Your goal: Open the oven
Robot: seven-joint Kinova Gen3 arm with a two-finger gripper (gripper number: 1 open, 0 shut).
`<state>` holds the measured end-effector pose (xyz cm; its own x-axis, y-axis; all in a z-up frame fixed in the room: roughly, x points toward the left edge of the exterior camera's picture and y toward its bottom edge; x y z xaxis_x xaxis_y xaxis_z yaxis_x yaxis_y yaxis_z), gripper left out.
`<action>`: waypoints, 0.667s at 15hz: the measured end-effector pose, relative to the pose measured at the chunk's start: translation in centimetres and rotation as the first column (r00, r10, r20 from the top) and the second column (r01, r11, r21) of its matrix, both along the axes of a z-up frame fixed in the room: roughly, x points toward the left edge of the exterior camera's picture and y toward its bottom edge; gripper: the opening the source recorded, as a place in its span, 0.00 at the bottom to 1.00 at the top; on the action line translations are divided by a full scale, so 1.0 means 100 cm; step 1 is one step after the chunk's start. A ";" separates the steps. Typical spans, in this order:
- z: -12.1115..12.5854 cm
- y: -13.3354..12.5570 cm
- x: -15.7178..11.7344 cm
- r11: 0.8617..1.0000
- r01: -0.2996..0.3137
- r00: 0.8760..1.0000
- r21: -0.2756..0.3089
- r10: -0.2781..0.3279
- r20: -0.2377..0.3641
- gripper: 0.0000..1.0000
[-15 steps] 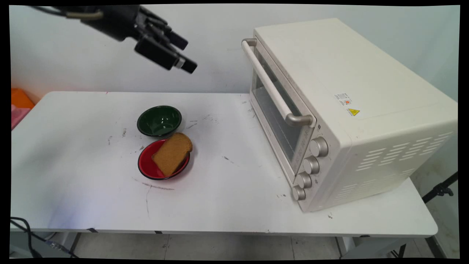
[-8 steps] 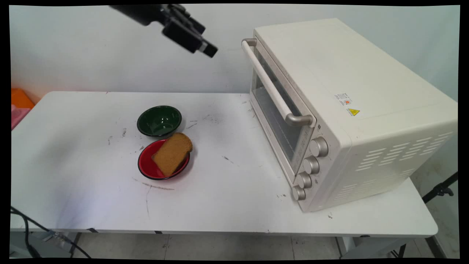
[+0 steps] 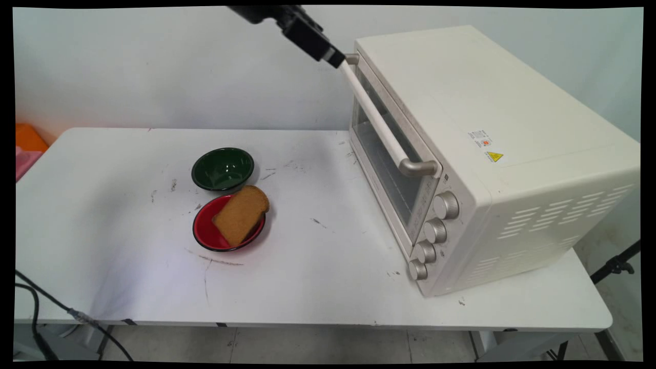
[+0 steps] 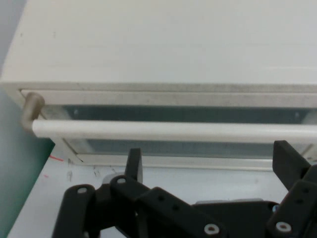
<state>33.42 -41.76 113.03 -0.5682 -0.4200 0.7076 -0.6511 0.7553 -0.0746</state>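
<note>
- The gripper (image 4: 208,163) hangs high at the far end of the oven (image 3: 492,154), fingers spread apart and empty.
- The door handle (image 4: 168,131) lies just ahead of the fingertips, not yet between them; its long axis runs crosswise to the fingers.
- Bread (image 3: 241,214) rests in the red bowl (image 3: 205,230) on the tabletop (image 3: 318,266), well apart.

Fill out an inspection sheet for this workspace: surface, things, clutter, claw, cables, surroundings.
Surface: white table, scuffed with dark marks.
Things: cream toaster oven, door shut, bar handle across its front; green bowl; bread slice lying in the red bowl.
Clutter: nothing seen.
Claw: black claw open, raised at the far end of the handle, holding nothing.
Cables: black cable at the table's near left corner.
Surroundings: white wall; orange and pink items at the left edge.
</note>
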 end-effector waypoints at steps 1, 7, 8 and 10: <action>-0.001 -0.006 -0.006 1.000 0.000 1.000 0.002 0.000 0.009 1.00; -0.010 -0.034 -0.035 1.000 0.009 0.999 0.021 -0.010 0.047 1.00; -0.012 -0.037 -0.038 1.000 0.011 0.999 0.026 -0.012 0.052 1.00; -0.018 -0.045 -0.047 0.999 0.019 0.997 0.040 -0.021 0.069 1.00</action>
<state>28.70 -46.31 111.23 -0.6237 -0.4348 0.6496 -0.6301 0.7714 -0.0887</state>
